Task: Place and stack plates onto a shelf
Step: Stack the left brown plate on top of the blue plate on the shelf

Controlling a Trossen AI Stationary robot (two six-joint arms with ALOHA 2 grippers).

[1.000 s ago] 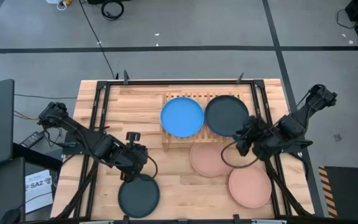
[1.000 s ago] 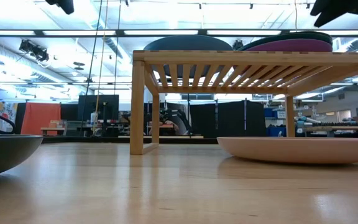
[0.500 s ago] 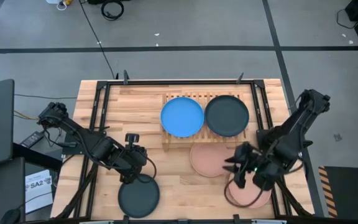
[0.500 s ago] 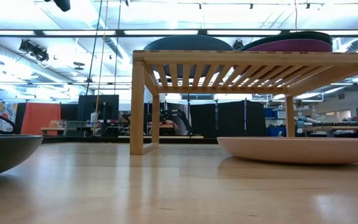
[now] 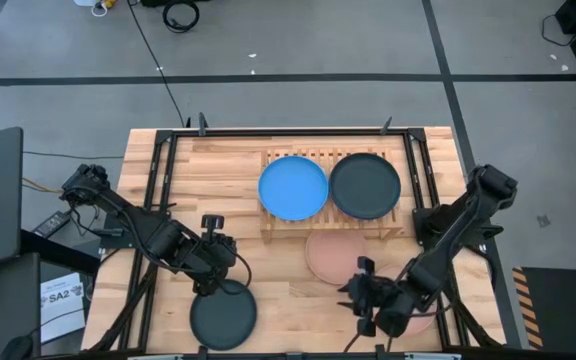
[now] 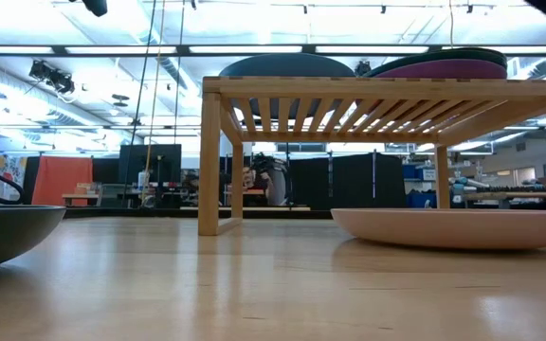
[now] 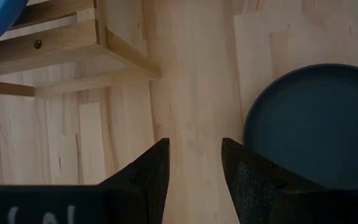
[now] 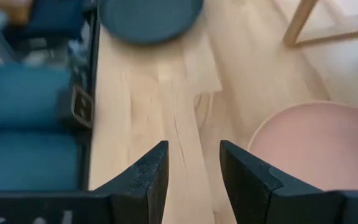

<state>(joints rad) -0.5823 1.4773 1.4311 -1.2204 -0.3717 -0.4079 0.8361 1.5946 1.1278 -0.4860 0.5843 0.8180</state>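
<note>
Overhead, the wooden table (image 5: 218, 180) held a low slatted rack (image 5: 308, 158) of pale wood near its far middle. On the rack sat a bright blue plate (image 5: 293, 188) and, touching its right edge, a black plate (image 5: 365, 186). The right arm reached from the table's right edge down toward the near side, bent at the elbow, with the right gripper (image 5: 353, 301) low above the boards, its fingers parted and empty. The left arm stretched in from the left edge, and the left gripper (image 5: 213, 262) hung just over the far rim of a dark teal plate (image 5: 223, 314), fingers also apart and holding nothing.

From table height, the rack (image 6: 387, 90) showed a purple plate (image 6: 453, 69) under the black one, hidden from above. The right wrist camera showed a salmon plate (image 8: 319, 146) beside the parted fingers (image 8: 253, 180). From above, the right arm covered most of a second salmon plate (image 5: 333, 255), while the first lay almost wholly in front of the rack's near edge.

All plates were round, shallow and matte.
</note>
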